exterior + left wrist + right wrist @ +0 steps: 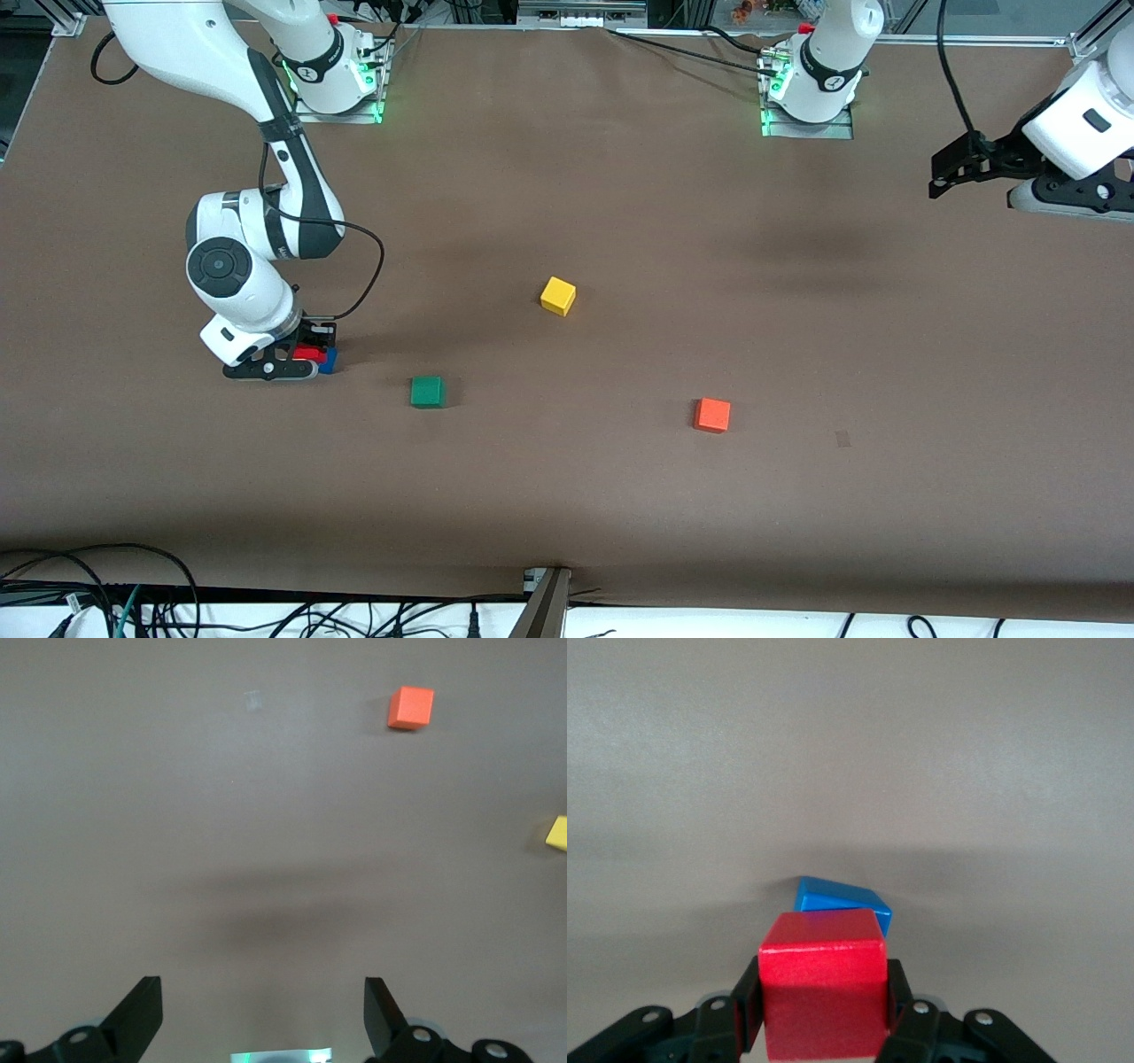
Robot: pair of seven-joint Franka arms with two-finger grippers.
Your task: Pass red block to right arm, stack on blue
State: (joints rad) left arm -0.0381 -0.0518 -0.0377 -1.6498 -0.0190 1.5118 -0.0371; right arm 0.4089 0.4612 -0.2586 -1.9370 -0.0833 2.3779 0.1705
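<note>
While the left gripper (952, 177) waits well up over the left arm's end of the table (797, 496) with its fingers (142, 1014) spread wide and nothing between them, the right gripper (306, 356) is down low toward the right arm's end, clamped on the red block (824, 992); the blue block (842, 901) lies directly under that red block, its top face and one corner showing past the red block's upper edge, though whether the two cubes touch cannot be told. A green cube (427, 391) sits near the pair, toward the middle of the table; a yellow cube (558, 295) lies farther from the front camera than the green one; an orange cube (712, 414) rests toward the left arm's end, well apart from both. Wide bare brown surface surrounds every cube; the table's edge nearest the front camera is well apart from them all.
</note>
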